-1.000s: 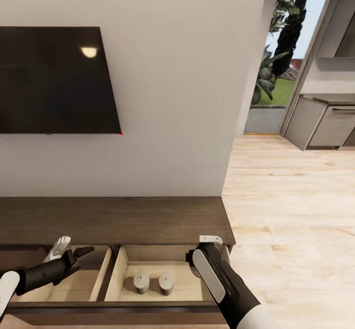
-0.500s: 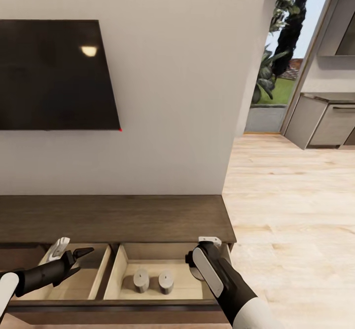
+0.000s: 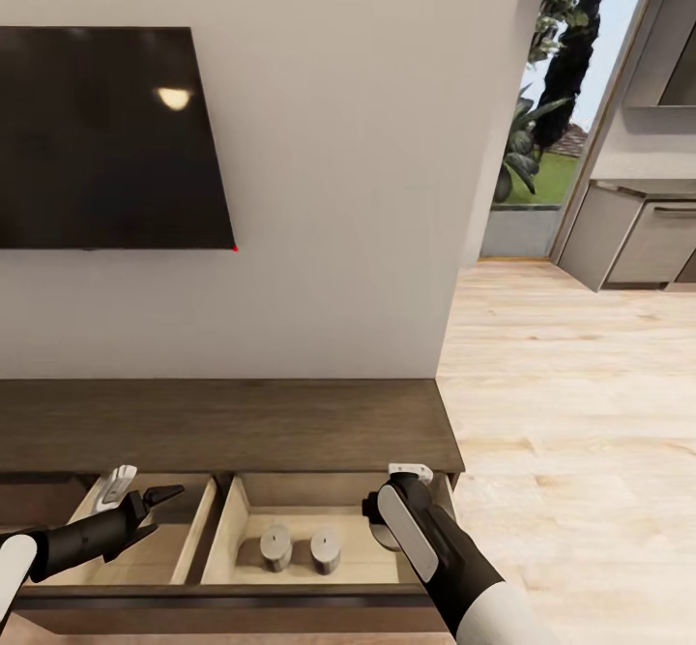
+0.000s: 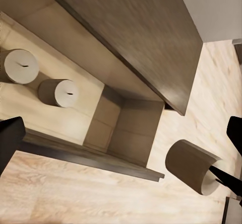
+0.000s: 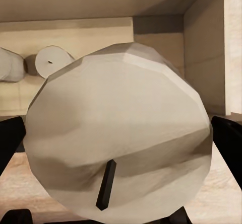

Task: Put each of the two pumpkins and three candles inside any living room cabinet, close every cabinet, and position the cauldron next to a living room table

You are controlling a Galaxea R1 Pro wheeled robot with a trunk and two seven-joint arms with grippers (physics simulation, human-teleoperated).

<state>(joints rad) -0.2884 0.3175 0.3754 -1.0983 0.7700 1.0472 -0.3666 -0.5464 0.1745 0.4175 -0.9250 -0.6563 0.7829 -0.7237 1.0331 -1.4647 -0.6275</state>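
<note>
The dark-brown cabinet (image 3: 222, 423) runs along the wall with two pale-lined drawers pulled out. Two grey candles (image 3: 276, 548) (image 3: 325, 550) stand upright in the right drawer; the left wrist view shows them as well (image 4: 20, 65) (image 4: 58, 92). My right gripper (image 3: 379, 519) hangs over that drawer's right end, shut on a third candle (image 5: 118, 138), which also appears in the left wrist view (image 4: 194, 166). Its fingers (image 5: 228, 143) press the candle's sides. My left gripper (image 3: 159, 508) is open and holds nothing, above the left drawer.
A black TV (image 3: 106, 137) hangs on the white wall above the cabinet. To the right, light wood floor (image 3: 570, 413) leads to grey kitchen cupboards (image 3: 638, 244) and a glass door onto a garden (image 3: 551, 123).
The whole picture has shifted a little, so the camera moved. Both grippers and the candles keep their places relative to the drawers.
</note>
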